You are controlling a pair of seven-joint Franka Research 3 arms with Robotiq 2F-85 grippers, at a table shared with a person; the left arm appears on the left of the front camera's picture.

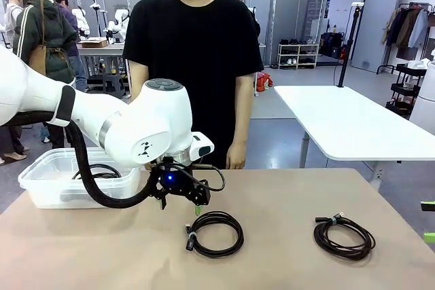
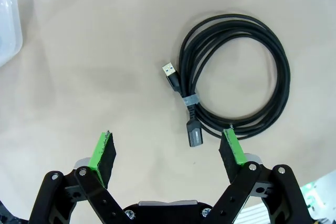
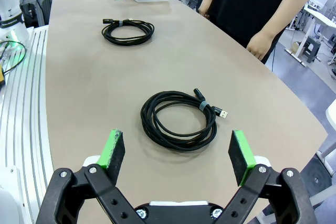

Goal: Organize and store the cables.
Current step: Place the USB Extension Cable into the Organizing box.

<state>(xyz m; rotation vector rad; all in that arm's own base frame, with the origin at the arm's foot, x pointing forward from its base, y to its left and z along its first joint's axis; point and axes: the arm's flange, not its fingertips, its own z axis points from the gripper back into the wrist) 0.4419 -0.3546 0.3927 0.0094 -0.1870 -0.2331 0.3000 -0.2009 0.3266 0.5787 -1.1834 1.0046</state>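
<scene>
Left claw [image 2: 168, 145], jaws apart, is hovering beside the cable [image 2: 191, 100]; gripping one loop is risking uncoiling it.

Coiled cable [image 1: 215, 233] near left gripper [image 1: 180, 206] (second cable [image 1: 344, 237] well apart)

Bright even overhead light; faint shadows under cables [image 2: 190, 100]; wrist-view edges bowed.

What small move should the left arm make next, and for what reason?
Probably slide the left gripper sideways over the near edge of the middle cable coil, then lower it. Its jaws stand open and empty above the table, and the coil lies ahead and off to one side, with only its edge beside one pad. The clear bin stands beside this arm.
</scene>
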